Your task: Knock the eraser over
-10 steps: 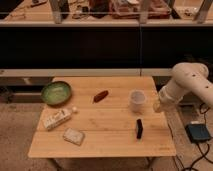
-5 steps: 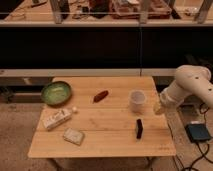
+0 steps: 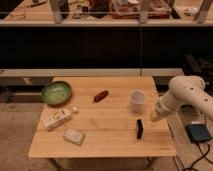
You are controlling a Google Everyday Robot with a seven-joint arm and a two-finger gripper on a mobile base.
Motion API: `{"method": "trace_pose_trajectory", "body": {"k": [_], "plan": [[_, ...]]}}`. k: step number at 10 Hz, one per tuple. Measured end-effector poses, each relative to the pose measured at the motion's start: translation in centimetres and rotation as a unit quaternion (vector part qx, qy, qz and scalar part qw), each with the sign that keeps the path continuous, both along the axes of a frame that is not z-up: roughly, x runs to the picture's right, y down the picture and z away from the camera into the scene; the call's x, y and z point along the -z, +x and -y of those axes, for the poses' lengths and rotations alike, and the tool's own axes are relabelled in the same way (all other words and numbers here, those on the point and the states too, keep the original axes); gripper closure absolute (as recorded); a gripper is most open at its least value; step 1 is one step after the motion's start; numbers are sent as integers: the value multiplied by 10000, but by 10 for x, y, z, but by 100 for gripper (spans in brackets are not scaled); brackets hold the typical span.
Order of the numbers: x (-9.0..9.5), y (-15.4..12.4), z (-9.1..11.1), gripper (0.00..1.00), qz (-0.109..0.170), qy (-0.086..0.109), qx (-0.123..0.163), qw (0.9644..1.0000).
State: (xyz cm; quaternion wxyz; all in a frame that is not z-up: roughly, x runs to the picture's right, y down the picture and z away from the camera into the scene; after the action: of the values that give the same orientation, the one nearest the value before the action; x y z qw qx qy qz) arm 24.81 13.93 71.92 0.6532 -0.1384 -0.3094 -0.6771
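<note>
Camera view, gripper (image 3: 154, 117) just right of upright eraser (image 3: 139, 128), apart, holding nothing visible

Seven things on one wooden table (image 3: 100, 145), one gripper (image 3: 153, 117) at its right edge.

One each: green bowl (image 3: 56, 92), white cup (image 3: 136, 100), black eraser (image 3: 139, 128), white carton (image 3: 56, 119), pale sponge pad (image 3: 73, 136), reddish item (image 3: 100, 96), possibly a sausage, and a tiny white bit (image 3: 75, 109).
</note>
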Motion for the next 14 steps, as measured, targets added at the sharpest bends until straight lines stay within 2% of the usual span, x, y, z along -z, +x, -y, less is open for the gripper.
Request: {"method": "trace_pose_trajectory", "body": {"k": [2, 4, 6, 8, 10, 11, 13, 14], "plan": [[8, 4, 2, 55, -27, 19, -12, 10000], [-2, 10, 1, 55, 59, 30, 9, 10000], [-1, 14, -10, 55, 72, -71, 65, 9999], [-1, 5, -6, 55, -16, -55, 159, 9999], [-1, 6, -7, 55, 256, -48, -42, 9997], [0, 8, -13, 55, 286, -81, -89, 9995], [7, 10, -18, 55, 233, -48, 45, 9997], [9, 9, -24, 55, 222, -59, 2, 9997]]}}
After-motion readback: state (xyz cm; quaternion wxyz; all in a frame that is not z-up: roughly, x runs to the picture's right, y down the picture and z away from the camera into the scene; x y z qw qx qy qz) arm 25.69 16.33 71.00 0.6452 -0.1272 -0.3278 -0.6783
